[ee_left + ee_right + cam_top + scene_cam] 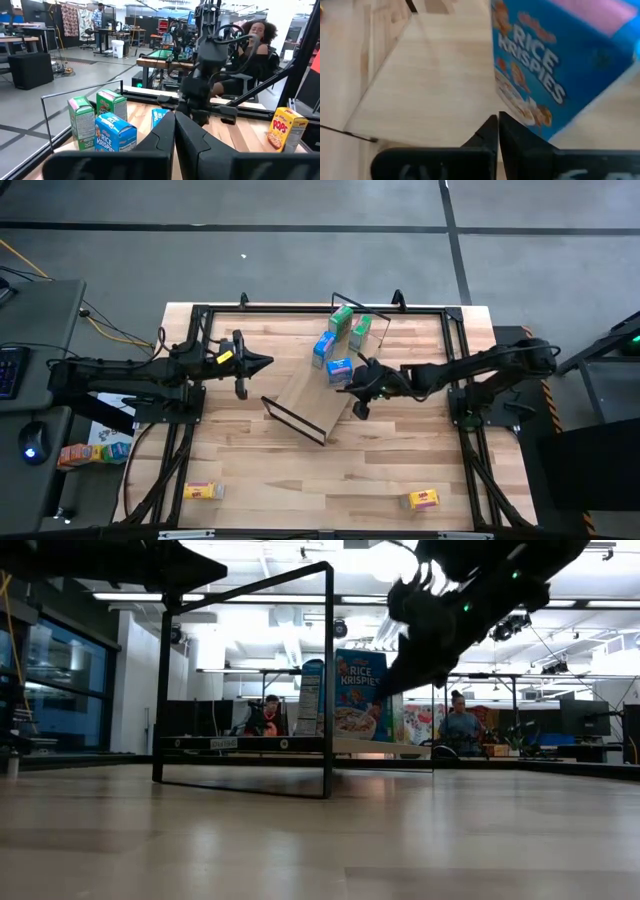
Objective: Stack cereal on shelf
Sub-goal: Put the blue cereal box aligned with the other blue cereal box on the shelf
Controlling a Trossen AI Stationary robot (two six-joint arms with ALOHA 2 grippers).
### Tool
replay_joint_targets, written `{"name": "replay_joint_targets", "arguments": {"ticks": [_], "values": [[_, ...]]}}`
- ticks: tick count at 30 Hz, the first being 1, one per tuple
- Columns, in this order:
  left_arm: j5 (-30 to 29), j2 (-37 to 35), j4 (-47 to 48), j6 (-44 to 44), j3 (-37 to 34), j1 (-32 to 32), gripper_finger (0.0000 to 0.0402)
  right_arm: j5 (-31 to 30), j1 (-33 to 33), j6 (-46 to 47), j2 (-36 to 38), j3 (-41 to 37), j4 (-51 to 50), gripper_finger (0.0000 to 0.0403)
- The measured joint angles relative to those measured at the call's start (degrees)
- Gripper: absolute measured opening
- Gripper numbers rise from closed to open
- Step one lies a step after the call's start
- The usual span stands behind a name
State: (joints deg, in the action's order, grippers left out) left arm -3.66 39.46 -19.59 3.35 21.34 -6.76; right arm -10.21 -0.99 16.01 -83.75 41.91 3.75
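The long light-wood shelf board (pixel 312 398) lies slanted across the wooden counter (pixel 400 470). Four small cardboard boxes stand on its far end. The right gripper (pixel 352 383), jaws closed and empty, touches a blue box (pixel 339 370). The left gripper (pixel 268 362) waits closed.

**Dark arms, tapered fingers, a few bright marks**

Built of matte black tubular links with rounded joint housings. Left arm (pixel 130 372) marked by a small yellow tag near the wrist, with a pale band beside it. Right arm (pixel 480 368) wrapped in a looping black cable by the wrist, green indicator lights glowing along its underside. Left gripper (pixel 175 131) and right gripper (pixel 497 131) ending in slim, wedge-shaped black fingers above a broad dark crossbar.
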Motion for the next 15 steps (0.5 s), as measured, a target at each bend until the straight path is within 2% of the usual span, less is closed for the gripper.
{"name": "replay_joint_targets", "arguments": {"ticks": [5, 15], "values": [[-0.02, 0.00, 0.15, -0.50, 0.00, 0.00, 0.0003, 1.85, 1.47, 0.46, -0.08, 0.00, 0.74, 0.0000], [-0.02, 0.00, 0.32, -0.54, 0.00, 0.00, 0.0003, -4.47, 2.49, 0.44, 0.18, 0.00, 1.26, 0.0000]]}}
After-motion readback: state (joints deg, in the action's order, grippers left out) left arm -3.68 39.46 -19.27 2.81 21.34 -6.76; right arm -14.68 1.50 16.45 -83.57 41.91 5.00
